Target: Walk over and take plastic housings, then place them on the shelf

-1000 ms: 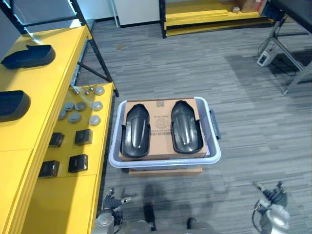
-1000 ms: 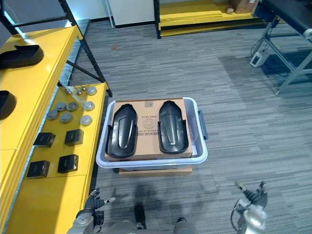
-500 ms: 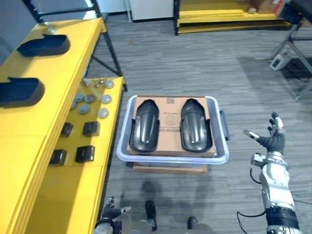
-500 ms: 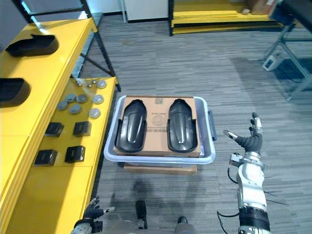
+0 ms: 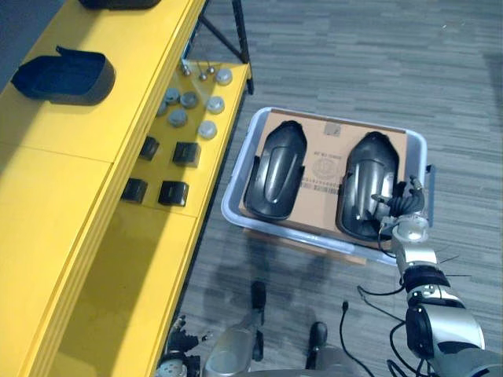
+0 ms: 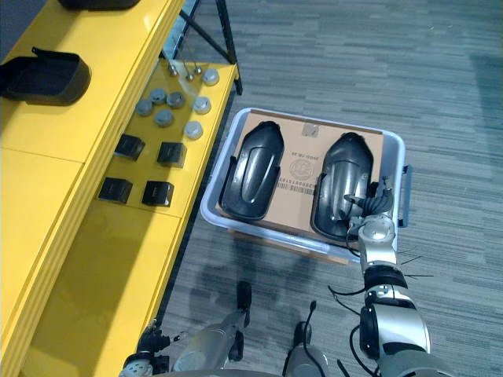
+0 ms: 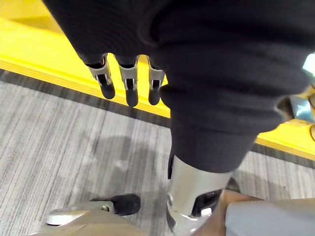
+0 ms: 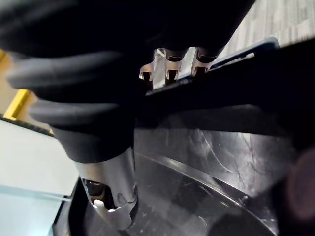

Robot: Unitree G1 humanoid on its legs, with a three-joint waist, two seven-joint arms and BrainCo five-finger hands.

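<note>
Left eye view looks down on a pale bin (image 5: pixel 299 238) standing on the grey floor just right of the yellow shelf (image 5: pixel 71 188). A cardboard sheet (image 5: pixel 326 153) lies across the bin and carries two black plastic housings side by side, the left housing (image 5: pixel 275 169) and the right housing (image 5: pixel 363 184). The right hand (image 5: pixel 402 206) is at the near right edge of the right housing. The right wrist view shows that glossy black shell directly against the hand, but I cannot tell whether the hand is clamped on it or merely laid there. The left hand (image 7: pixel 129 87) hangs low near the shelf's yellow edge, fingers relaxed and apart, holding nothing. On the shelf's top, at the far left, sits a dark blue shell (image 5: pixel 67 75); it may be a housing already placed, though that is a guess. A lower ledge holds small black blocks (image 5: pixel 173 192) and grey discs (image 5: pixel 189 100). By my reading the walk-over is done and the first pick is under way. Both housings in the bin are yet to be lifted and carried left to the shelf.
</note>
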